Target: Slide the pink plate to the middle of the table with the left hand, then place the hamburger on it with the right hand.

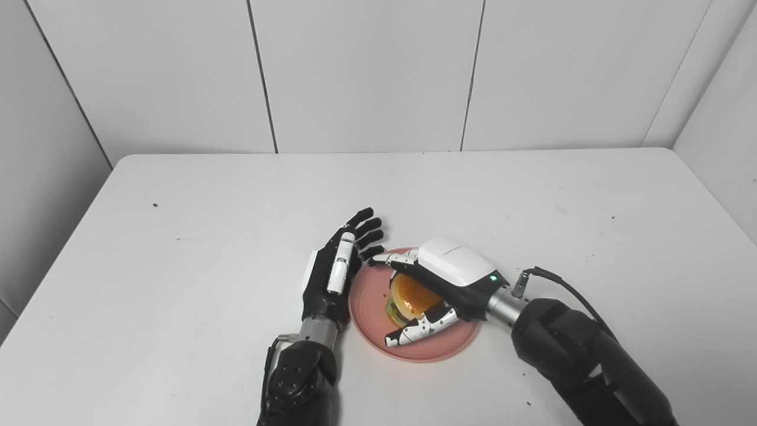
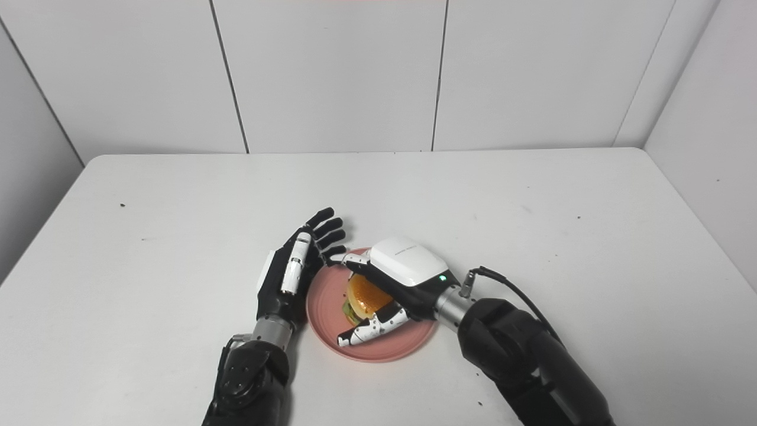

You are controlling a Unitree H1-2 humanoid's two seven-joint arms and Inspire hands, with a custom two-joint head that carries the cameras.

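Note:
The pink plate (image 1: 368, 307) lies on the white table near the front middle. The hamburger (image 1: 411, 299) with its orange bun sits on the plate inside my right hand (image 1: 440, 284), whose fingers and thumb curl around it from above and from the sides. My left hand (image 1: 337, 269) stands on edge just left of the plate with its fingers straight and spread. It touches or nearly touches the plate's left rim and holds nothing. In the right eye view the plate (image 2: 322, 307), hamburger (image 2: 365, 299), right hand (image 2: 395, 278) and left hand (image 2: 293, 269) show the same.
The white table (image 1: 207, 236) has small dark specks on it, one at the far left (image 1: 155, 205). White panel walls close off the back and both sides. A black cable (image 1: 556, 281) loops off my right wrist.

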